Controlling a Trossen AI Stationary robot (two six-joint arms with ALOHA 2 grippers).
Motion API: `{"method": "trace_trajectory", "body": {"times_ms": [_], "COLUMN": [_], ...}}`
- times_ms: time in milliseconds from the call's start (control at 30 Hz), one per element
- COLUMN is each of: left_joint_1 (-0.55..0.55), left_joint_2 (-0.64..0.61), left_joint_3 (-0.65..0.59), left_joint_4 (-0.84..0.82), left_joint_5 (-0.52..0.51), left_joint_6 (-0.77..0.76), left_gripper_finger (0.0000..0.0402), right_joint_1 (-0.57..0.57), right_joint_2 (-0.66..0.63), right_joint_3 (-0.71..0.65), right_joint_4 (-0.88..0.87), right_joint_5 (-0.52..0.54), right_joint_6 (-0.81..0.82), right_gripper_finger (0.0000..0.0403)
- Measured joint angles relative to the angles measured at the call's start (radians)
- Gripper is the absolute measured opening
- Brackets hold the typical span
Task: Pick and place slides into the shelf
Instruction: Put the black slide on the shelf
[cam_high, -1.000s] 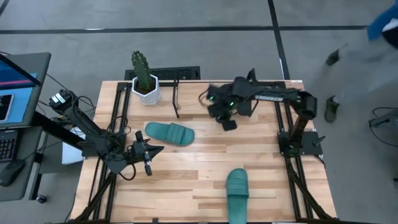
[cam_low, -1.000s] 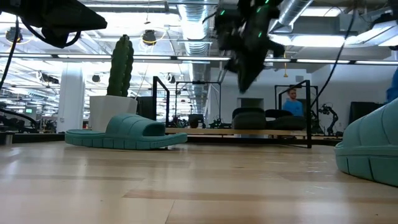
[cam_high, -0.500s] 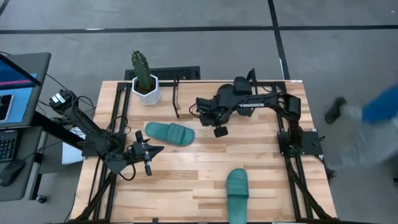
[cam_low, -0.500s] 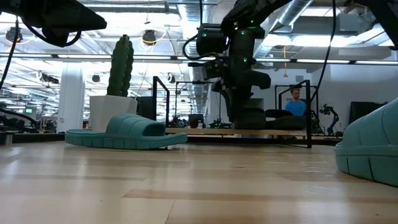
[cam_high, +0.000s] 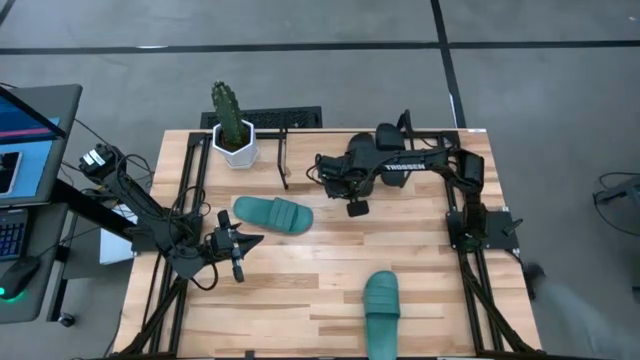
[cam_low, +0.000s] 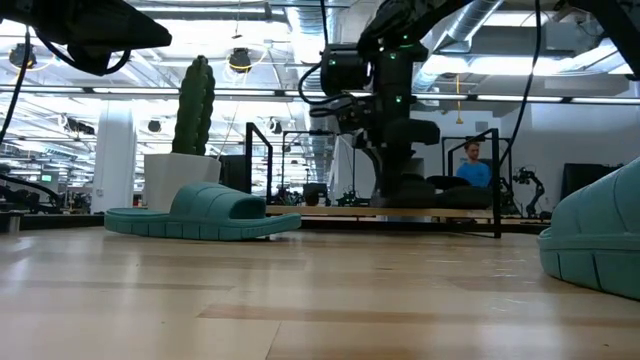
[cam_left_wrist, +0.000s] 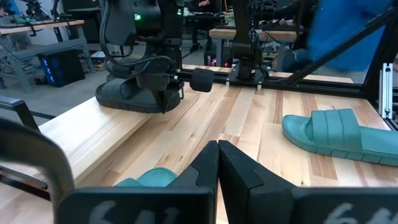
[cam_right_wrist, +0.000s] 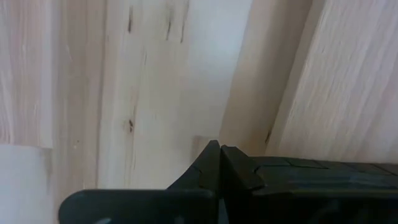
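Up back, shelf (cam_high: 283, 152) holding two black slides, right end effector (cam_high: 345, 192) pressed together, left end effector (cam_high: 252, 240) too.

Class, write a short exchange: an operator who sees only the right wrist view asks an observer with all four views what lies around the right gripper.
Operator: My right gripper is shut over the bare table. Is any slide close by?
Observer: Yes. A black slide lies right beside it, in the table's back half.
Operator: Where are the teal ones?
Observer: The first teal slide lies left of centre, just behind the shut left gripper. The second teal slide is at the front edge.
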Motion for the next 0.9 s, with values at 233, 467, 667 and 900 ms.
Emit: {"method": "trace_trajectory", "body": {"times_ms": [233,467,667,900], "left_joint_1": [0.000,0.000,0.000,-0.010], "left_joint_2": [0.000,0.000,0.000,0.000], "left_joint_3": [0.000,0.000,0.000,0.000], "left_joint_4": [0.000,0.000,-0.007,-0.085], "left_joint_5": [0.001,0.002,0.002,-0.082], "left_joint_6": [0.000,0.000,0.000,-0.018], "left_gripper_finger": [0.0000,0.0000,0.0000,0.0000], "right_joint_1": [-0.001,0.004,0.025,0.059], "right_joint_2": [0.000,-0.008,-0.054,-0.314], "right_joint_3": [0.000,0.000,0.002,0.000], "right_joint_4": [-0.002,0.023,0.064,0.265], "right_joint_5": [0.019,0.022,0.045,0.127], "right_joint_6": [0.000,-0.011,-0.036,-0.046], "right_gripper_finger": [0.0000,0.0000,0.0000,0.0000]}}
